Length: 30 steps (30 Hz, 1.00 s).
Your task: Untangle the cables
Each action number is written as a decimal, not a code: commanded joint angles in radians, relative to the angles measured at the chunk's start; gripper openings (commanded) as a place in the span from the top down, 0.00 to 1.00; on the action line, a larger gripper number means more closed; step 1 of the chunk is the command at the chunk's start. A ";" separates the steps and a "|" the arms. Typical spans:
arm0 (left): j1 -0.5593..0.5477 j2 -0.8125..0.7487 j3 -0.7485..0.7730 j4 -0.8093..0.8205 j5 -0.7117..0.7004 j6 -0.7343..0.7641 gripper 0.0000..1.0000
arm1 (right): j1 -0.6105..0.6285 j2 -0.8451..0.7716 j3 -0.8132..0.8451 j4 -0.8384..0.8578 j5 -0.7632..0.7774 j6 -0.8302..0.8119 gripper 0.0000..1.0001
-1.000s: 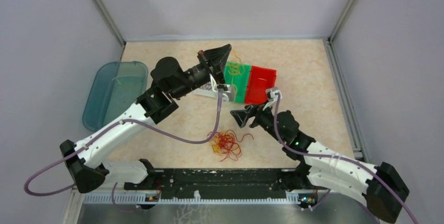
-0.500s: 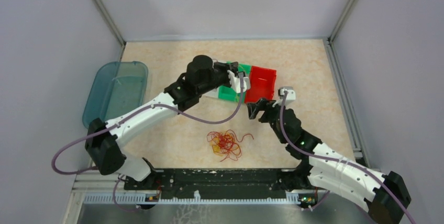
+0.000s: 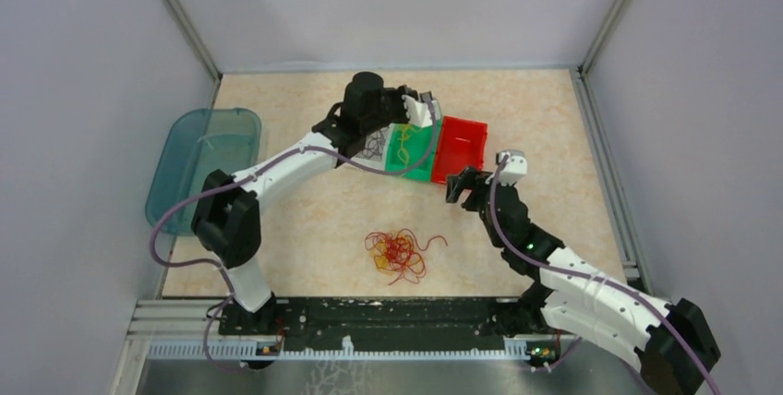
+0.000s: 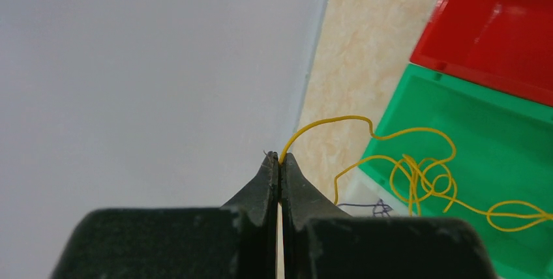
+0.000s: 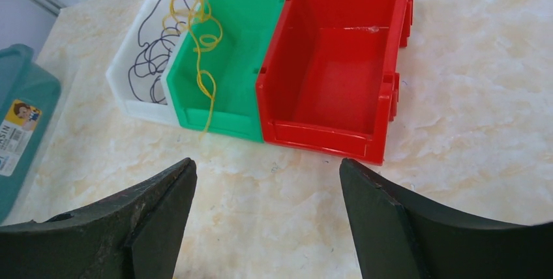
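My left gripper (image 3: 422, 105) hangs above the far edge of the green bin (image 3: 415, 166), shut on one end of a yellow cable (image 4: 417, 173). The rest of that cable lies coiled in the green bin (image 5: 242, 70) and drapes over its near rim. A dark cable (image 5: 153, 51) lies in the white bin (image 5: 134, 103). The red bin (image 5: 339, 70) holds nothing. A tangle of red, orange and yellow cables (image 3: 399, 255) lies on the table in front of the bins. My right gripper (image 3: 459, 184) is open and empty, over the table just before the red bin (image 3: 459, 148).
A teal translucent tray (image 3: 198, 164) lies at the table's left edge; it also shows in the right wrist view (image 5: 19, 122). Grey walls close the table at the back and sides. The black rail with the arm bases runs along the near edge.
My left arm has lowered its gripper at the far side of the bins with the yellow cable. My right gripper has moved right and away, towards the red bin.
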 commanded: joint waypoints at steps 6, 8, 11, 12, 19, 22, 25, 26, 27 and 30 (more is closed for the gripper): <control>0.038 0.124 0.213 0.097 0.014 0.007 1.00 | -0.017 0.047 0.042 0.083 -0.022 0.002 0.19; 0.036 0.126 0.188 0.098 0.017 0.002 1.00 | -0.021 0.038 0.036 0.082 -0.022 0.003 0.19; 0.033 0.116 0.132 0.076 0.024 -0.011 1.00 | -0.027 0.018 0.026 0.075 -0.017 0.007 0.19; 0.029 0.110 0.106 0.072 0.023 -0.009 1.00 | -0.029 0.010 0.021 0.074 -0.016 0.008 0.19; 0.004 0.074 -0.053 0.091 0.038 0.013 1.00 | -0.035 -0.026 0.000 0.059 -0.012 0.017 0.19; -0.015 0.072 -0.053 0.070 0.053 -0.015 1.00 | -0.036 -0.029 -0.001 0.058 -0.014 0.024 0.19; -0.031 0.077 -0.038 0.042 0.068 -0.069 0.99 | -0.036 -0.029 -0.001 0.058 -0.017 0.034 0.19; -0.034 0.086 -0.023 0.028 0.065 -0.109 0.99 | -0.036 -0.029 -0.002 0.057 -0.017 0.039 0.19; -0.033 0.100 0.004 -0.002 0.067 -0.157 0.99 | -0.036 -0.030 -0.003 0.057 -0.019 0.042 0.19; -0.019 0.154 0.097 -0.112 0.076 -0.245 0.99 | -0.036 -0.045 -0.004 0.046 -0.020 0.050 0.20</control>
